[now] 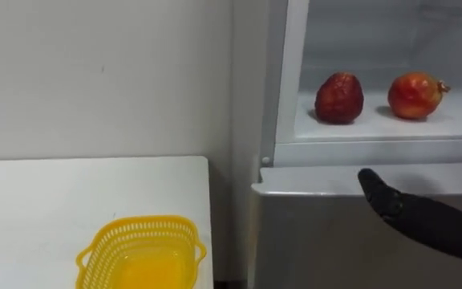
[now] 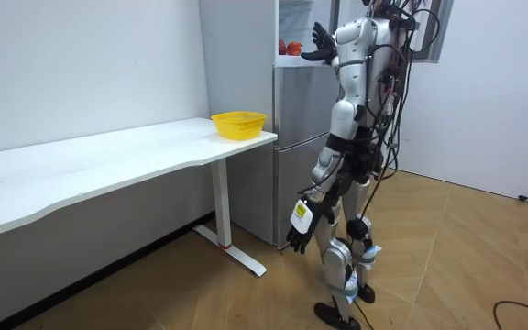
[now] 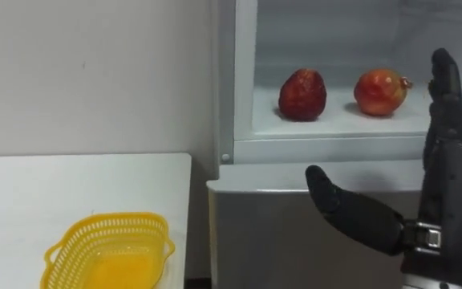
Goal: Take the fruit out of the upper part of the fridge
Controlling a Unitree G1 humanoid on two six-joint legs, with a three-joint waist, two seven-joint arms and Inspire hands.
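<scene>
The upper fridge compartment [image 1: 375, 149] stands open. On its white shelf [image 3: 423, 120] lie two fruits: a dark red one [image 1: 340, 98] on the left and an orange-red one [image 1: 415, 95] with a small stalk on the right. My right hand [image 3: 449, 193] is raised in front of the shelf's right end, open, fingers straight up and thumb spread to the left, holding nothing. It is near the orange-red fruit [image 3: 379, 91] without touching it. In the room view my left hand [image 2: 299, 236] hangs open at my side, and I stand upright facing the fridge [image 2: 301, 119].
A white table [image 1: 46, 201] stands to the left of the fridge, against the wall. A yellow mesh basket [image 1: 140, 250], with nothing in it, sits at the table's right end. The shut lower fridge door [image 1: 327, 241] is below the shelf.
</scene>
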